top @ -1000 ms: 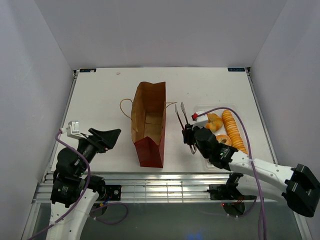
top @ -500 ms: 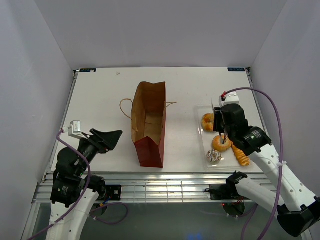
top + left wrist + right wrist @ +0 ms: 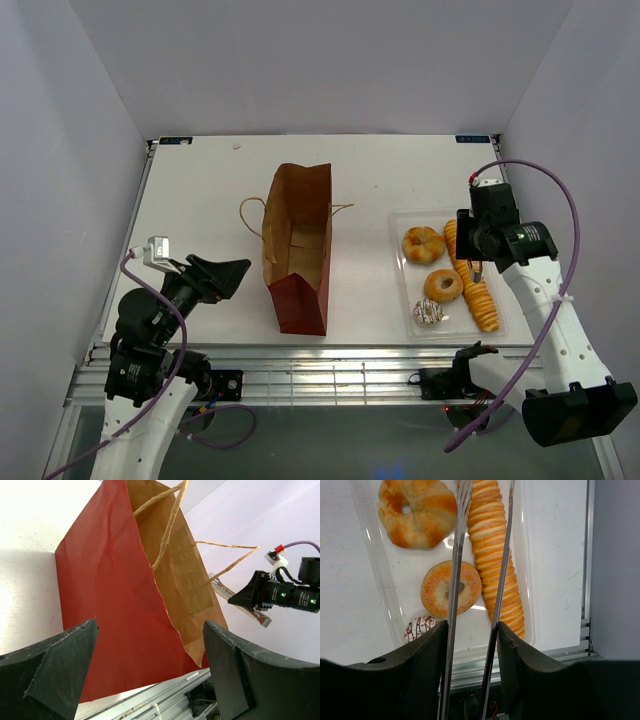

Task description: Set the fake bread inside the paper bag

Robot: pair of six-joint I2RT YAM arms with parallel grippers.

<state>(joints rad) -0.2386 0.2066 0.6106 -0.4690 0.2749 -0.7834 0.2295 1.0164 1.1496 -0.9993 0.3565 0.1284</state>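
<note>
The brown paper bag [image 3: 298,235] stands upright mid-table, its mouth open upward and a red side [image 3: 110,595] nearest me. The fake bread lies in a clear tray [image 3: 402,270]: the long ridged loaf [image 3: 487,535], a round bun [image 3: 417,512], a ring bun [image 3: 434,591] and a small streaked pastry [image 3: 419,628]. My right gripper [image 3: 471,630] is shut on metal tongs [image 3: 454,570], whose two arms reach out above the loaf and ring bun. It also shows in the top view [image 3: 476,260]. My left gripper [image 3: 150,650] is open and empty beside the bag's red side.
The bag's twine handles [image 3: 167,527] hang loose at its mouth. The tray sits near the table's right edge [image 3: 587,555]. A metal rail [image 3: 330,375] runs along the near edge. White walls close in the table on three sides.
My right arm has swung with the tongs from beside the bag to above the tray. My left arm has barely moved.
</note>
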